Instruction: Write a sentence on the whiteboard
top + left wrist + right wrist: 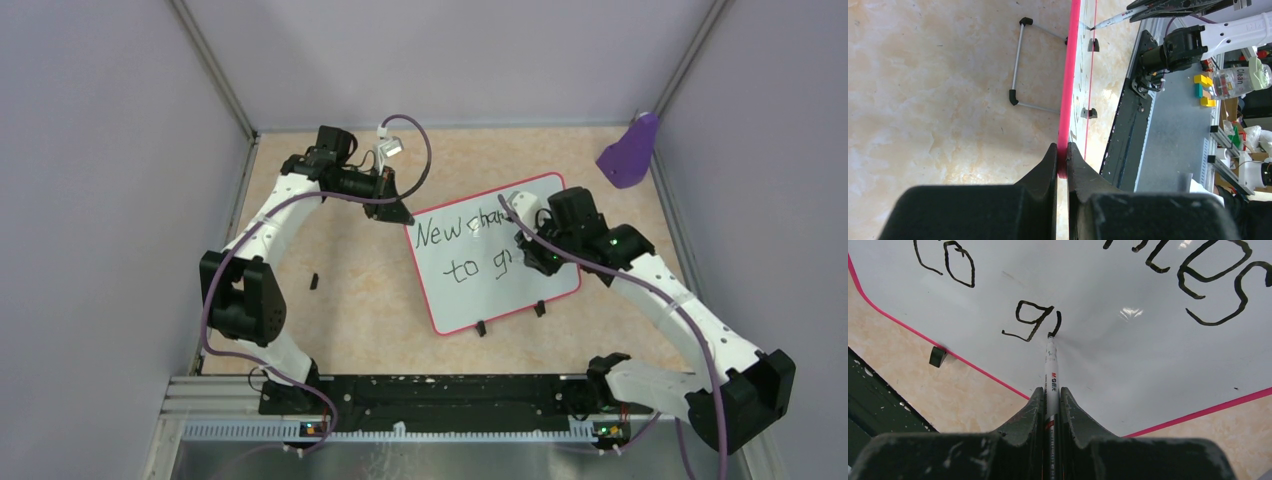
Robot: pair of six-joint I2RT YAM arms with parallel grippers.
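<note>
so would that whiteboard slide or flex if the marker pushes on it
Probably stiff: the whiteboard shows a straight edge in the left wrist view, with no visible bend under the marker. It looks thin and glossy, so it is likely light and apt to slide on the smooth table, which may be why the left tool clamps its pink rim.

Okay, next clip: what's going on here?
The right gripper holds a marker with its tip on the whiteboard, at a short stroke just after the "g" in the second line of the sentence. From above, "New" and "to g" are readable; the arm hides the rest. The left gripper pinches the board's pink rim at its far left corner.
</note>
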